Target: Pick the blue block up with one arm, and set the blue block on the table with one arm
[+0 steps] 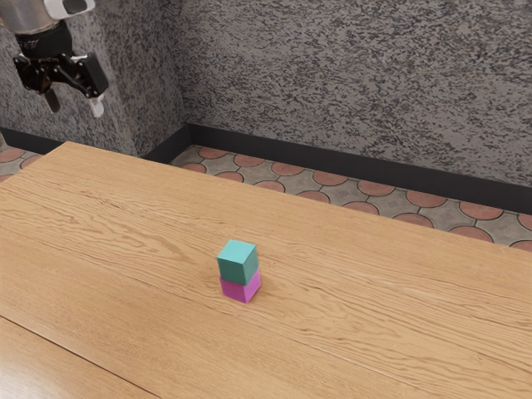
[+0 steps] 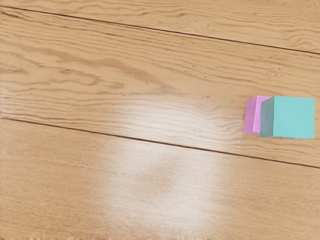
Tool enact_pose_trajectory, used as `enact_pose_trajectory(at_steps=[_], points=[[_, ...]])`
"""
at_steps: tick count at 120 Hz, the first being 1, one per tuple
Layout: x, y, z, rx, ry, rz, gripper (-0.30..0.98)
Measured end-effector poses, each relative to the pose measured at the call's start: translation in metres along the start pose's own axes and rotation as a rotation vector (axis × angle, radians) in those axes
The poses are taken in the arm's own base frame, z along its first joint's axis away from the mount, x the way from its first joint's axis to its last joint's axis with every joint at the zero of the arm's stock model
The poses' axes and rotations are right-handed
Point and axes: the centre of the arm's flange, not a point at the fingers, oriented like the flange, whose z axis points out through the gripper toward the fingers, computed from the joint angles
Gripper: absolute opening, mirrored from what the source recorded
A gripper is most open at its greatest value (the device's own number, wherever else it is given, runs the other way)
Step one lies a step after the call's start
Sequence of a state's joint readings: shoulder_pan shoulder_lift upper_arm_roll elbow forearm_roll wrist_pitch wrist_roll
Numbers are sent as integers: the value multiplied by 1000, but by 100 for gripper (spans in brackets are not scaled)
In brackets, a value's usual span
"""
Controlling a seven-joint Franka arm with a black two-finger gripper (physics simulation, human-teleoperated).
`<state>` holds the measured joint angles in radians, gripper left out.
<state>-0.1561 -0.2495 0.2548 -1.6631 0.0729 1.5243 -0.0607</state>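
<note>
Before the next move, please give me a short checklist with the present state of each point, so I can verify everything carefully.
1. Tool open, nothing between its fingers: ok.
2. Teal block, apparently the task's blue one, uncovered on top: ok.
3. Tool lined up above the teal block: not ok, it hangs high toward the exterior view's left.
4. Teal block on the table: not ok, it sits on the magenta block.
5. Magenta block steady during the pick: cannot tell.
</note>
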Motion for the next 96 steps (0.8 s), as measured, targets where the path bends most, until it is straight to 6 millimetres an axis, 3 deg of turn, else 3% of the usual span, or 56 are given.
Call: enact_pose_trajectory(at_steps=[33, 40, 76, 96], points=[[0, -6, 4, 16, -18, -54, 69], [5, 7, 11, 21, -31, -41, 69], [96, 77, 144, 19, -34, -38, 69], [106, 101, 224, -20, -32, -51, 69]])
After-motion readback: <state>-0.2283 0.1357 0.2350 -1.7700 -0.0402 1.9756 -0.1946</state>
